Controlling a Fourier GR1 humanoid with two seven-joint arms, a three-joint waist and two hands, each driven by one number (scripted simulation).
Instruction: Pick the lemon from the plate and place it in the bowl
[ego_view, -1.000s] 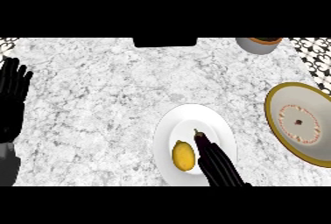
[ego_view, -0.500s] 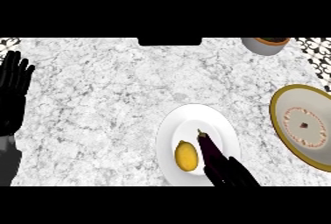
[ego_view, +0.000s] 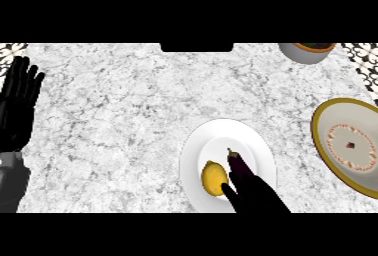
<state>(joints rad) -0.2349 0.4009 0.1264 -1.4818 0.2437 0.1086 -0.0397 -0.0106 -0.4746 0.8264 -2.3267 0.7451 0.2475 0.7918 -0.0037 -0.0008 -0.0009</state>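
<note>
Lemon (ego_view: 214, 178) just left of right hand (ego_view: 255, 195).

White-grey marble counter (ego_view: 118, 125) fills view; patterned black-white tile (ego_view: 367, 70) at far corners; even light.

The right hand (ego_view: 255, 195) covers the lower end of the dark eggplant (ego_view: 238, 164) and the plate (ego_view: 198, 150)'s near rim, and its wrist runs off the bottom edge. The lemon (ego_view: 213, 178) is partly hidden where the hand meets it. The bowl (ego_view: 332, 120) is cut by the right edge, the pot (ego_view: 304, 52) by the top. The left forearm leaves the lower left corner.
</note>
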